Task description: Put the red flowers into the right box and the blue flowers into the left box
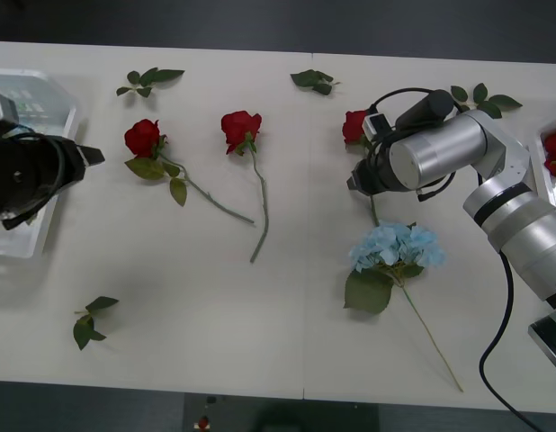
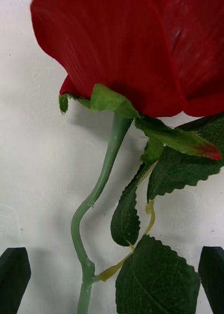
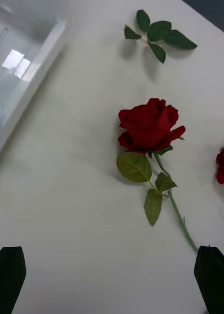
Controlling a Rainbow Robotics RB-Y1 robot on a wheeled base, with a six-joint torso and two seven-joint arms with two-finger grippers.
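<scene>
Right gripper (image 2: 112, 279) over one red flower (image 1: 241, 129)

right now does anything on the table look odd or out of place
Nothing damaged or spilled. Loose leaf sprigs lie scattered among the flowers, and one rose's stem kinks under the open right hand; the left hand waits by the left box.

Three red roses (image 1: 241, 129) and one blue hydrangea (image 1: 397, 246) on the white table (image 1: 215, 315), trays at both edges.
</scene>
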